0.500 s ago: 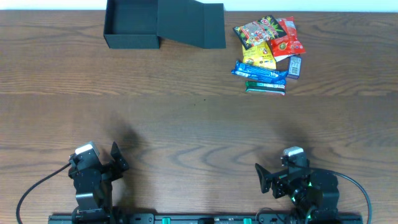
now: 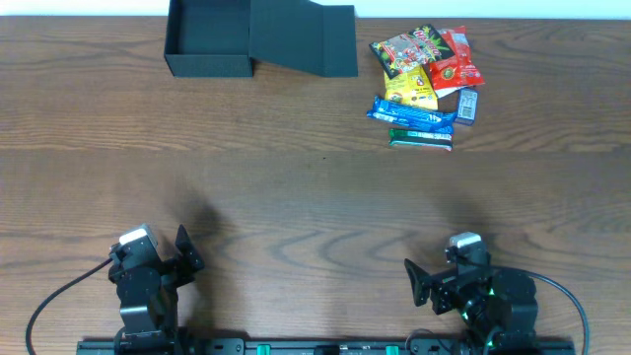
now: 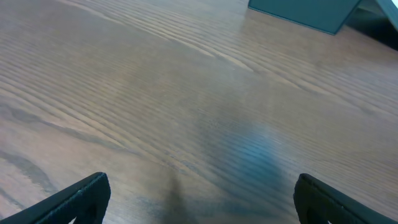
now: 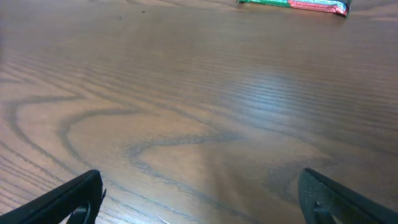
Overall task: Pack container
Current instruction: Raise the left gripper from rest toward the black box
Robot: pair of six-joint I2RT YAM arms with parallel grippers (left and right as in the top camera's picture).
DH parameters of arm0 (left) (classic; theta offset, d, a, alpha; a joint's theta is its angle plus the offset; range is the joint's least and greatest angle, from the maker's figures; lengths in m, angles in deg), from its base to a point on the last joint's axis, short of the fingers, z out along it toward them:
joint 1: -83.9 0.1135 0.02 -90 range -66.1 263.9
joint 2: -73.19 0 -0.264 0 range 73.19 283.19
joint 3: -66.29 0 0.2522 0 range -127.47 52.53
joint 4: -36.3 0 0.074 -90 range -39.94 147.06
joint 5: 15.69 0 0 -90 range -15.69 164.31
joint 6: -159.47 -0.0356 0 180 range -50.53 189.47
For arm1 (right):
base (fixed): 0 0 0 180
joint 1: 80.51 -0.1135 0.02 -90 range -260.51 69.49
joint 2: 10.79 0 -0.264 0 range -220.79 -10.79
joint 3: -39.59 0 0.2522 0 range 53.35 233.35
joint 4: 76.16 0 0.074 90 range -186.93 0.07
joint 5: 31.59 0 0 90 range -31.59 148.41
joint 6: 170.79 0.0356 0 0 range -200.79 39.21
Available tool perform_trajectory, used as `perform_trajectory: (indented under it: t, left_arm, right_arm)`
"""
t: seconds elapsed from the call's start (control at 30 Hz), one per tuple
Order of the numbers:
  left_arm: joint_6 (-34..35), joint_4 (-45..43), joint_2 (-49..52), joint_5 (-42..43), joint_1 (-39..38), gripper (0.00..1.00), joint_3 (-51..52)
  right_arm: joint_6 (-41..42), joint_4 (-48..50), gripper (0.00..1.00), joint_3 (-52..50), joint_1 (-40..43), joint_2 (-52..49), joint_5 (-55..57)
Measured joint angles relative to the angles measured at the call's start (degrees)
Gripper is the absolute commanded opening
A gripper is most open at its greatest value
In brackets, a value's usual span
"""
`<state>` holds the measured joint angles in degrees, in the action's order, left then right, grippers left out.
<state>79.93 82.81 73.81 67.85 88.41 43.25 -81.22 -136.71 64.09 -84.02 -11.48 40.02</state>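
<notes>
The container is a dark teal-black box standing open at the table's far left, its flap lid folded out to the right. One of its corners shows at the top of the left wrist view. A pile of snack packets lies at the far right: red, yellow, blue and green ones. The green-and-red bar shows at the top edge of the right wrist view. My left gripper is open and empty near the front left edge. My right gripper is open and empty at the front right.
Bare wood-grain table lies between the grippers and the objects at the back. Black cables run from both grippers out to the sides and back to the front edge. Both wrist views show only table between the fingers.
</notes>
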Motion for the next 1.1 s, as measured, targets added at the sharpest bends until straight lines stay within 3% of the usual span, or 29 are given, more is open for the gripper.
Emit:
perform_trajectory:
  t: [0.63, 1.1]
  left_arm:
    - [0.31, -0.28, 0.0, 0.26, 0.0, 0.95, 0.0]
    - [9.75, -4.2, 0.0, 20.79, 0.0, 0.95, 0.13]
  right_arm:
    - [0.0, 0.0, 0.99, 0.0, 0.02, 0.0, 0.0]
    - [0.0, 0.0, 0.99, 0.0, 0.0, 0.0, 0.0]
